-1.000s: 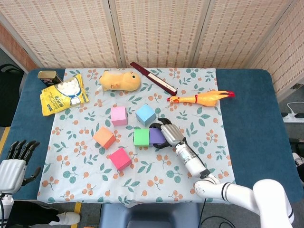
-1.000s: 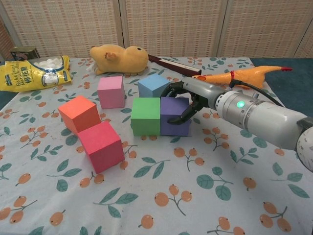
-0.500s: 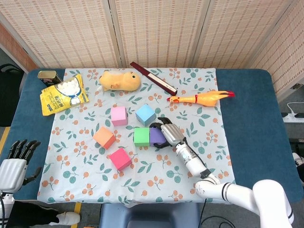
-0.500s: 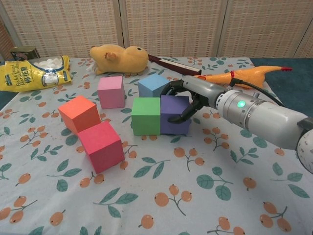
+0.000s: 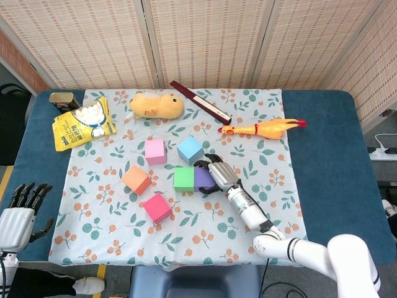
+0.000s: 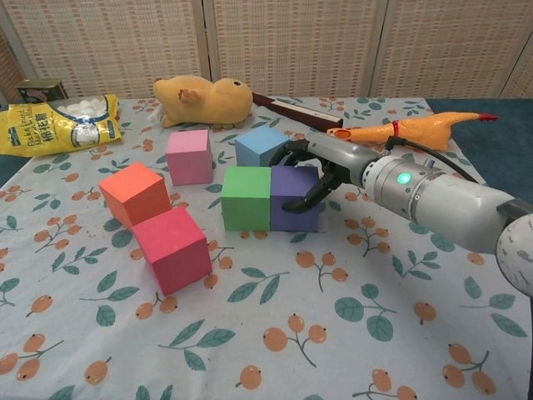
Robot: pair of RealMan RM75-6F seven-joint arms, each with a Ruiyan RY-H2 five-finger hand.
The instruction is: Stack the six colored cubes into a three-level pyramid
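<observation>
Currently: right hand (image 6: 321,171) gripping purple cube (image 6: 291,200), seating it beside green cube (image 6: 246,197); edges best kept flush; left hand (image 5: 18,214) idling, fingers spread

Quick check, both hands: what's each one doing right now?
Left hand: open, fingers apart, holding nothing, off the table's near-left edge.
Right hand: fingers wrapped around the purple cube, gripping it next to the green cube.

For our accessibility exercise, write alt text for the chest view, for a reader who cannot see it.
A robot's right hand grips a purple cube set flush beside a green cube on a floral tablecloth. Blue, pink, orange and red cubes sit loose nearby; nothing is stacked yet.
</observation>
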